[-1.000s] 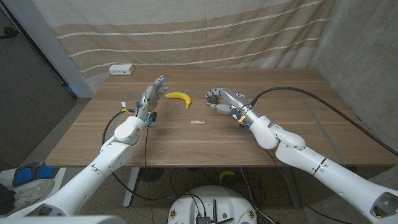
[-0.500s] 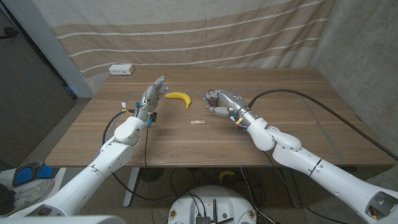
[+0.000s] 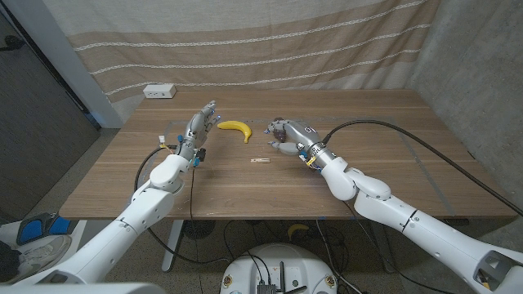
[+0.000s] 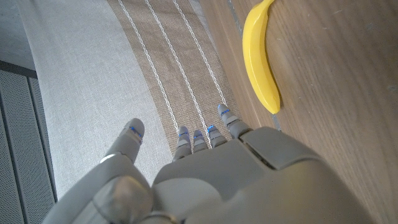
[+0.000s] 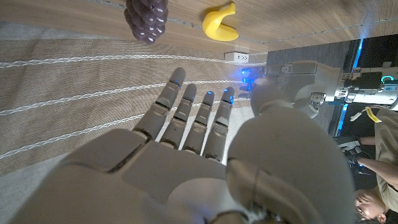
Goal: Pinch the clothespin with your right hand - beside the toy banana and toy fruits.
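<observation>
Both hands hold nothing, fingers apart: the right hand (image 3: pixel 288 132) hovers just beside the purple toy grapes (image 3: pixel 278 127), the left hand (image 3: pixel 198 127) nearer the tabletop's (image 3: pixel 392 171) left edge. One clothespin (image 3: pixel 260 160), a small pale wooden stick, lies mid-tabletop between the hands, apart from both, nearer the front edge than the toy banana (image 3: pixel 236 127).

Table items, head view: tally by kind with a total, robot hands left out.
Toy banana: 1
Toy grapes: 1
Clothespin: 1
White box at the far edge: 1
Total: 4
</observation>
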Tool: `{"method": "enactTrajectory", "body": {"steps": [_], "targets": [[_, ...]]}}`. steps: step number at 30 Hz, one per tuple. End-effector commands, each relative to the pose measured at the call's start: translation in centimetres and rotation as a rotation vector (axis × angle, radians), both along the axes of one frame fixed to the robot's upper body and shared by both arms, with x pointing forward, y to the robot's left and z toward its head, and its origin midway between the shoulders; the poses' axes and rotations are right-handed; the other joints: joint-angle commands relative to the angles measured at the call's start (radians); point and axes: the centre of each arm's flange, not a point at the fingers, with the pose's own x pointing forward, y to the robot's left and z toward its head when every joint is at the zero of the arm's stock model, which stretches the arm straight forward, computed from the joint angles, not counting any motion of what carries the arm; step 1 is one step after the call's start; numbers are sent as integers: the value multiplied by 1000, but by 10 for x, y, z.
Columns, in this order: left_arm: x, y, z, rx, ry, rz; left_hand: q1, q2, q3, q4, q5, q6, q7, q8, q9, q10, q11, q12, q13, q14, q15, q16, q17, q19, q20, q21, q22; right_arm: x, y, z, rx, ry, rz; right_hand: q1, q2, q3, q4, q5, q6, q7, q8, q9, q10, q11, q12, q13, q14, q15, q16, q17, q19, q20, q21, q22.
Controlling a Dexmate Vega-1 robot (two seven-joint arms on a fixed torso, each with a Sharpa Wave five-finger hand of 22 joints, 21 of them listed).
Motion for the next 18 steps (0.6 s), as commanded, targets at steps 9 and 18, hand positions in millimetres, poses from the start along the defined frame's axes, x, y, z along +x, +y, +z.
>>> {"method": "enactTrajectory", "body": {"steps": [9, 18], "targets": [[0, 3, -6, -49, -2, 10, -16, 59, 11, 29, 7, 15, -5, 1, 3, 14, 4, 6, 5, 18, 4, 12, 12, 18, 7, 3, 6, 14, 11, -9, -38, 27, -9, 11, 17, -6, 6, -1, 5, 1, 5, 2, 4, 0, 2, 5, 6, -160, 7, 7, 10, -8, 6, 5], [0, 5, -6, -68, 0, 19, -19, 98, 55, 101, 20, 33, 10, 3, 4, 28, 21, 8, 5, 29, 14, 16, 15, 26, 24, 7, 8, 20, 15, -11, -52, 40, -16, 12, 21, -11, 11, -3, 4, 6, 3, 3, 5, 1, 2, 6, 4, -161, 9, 10, 9, -9, 6, 6]]}}
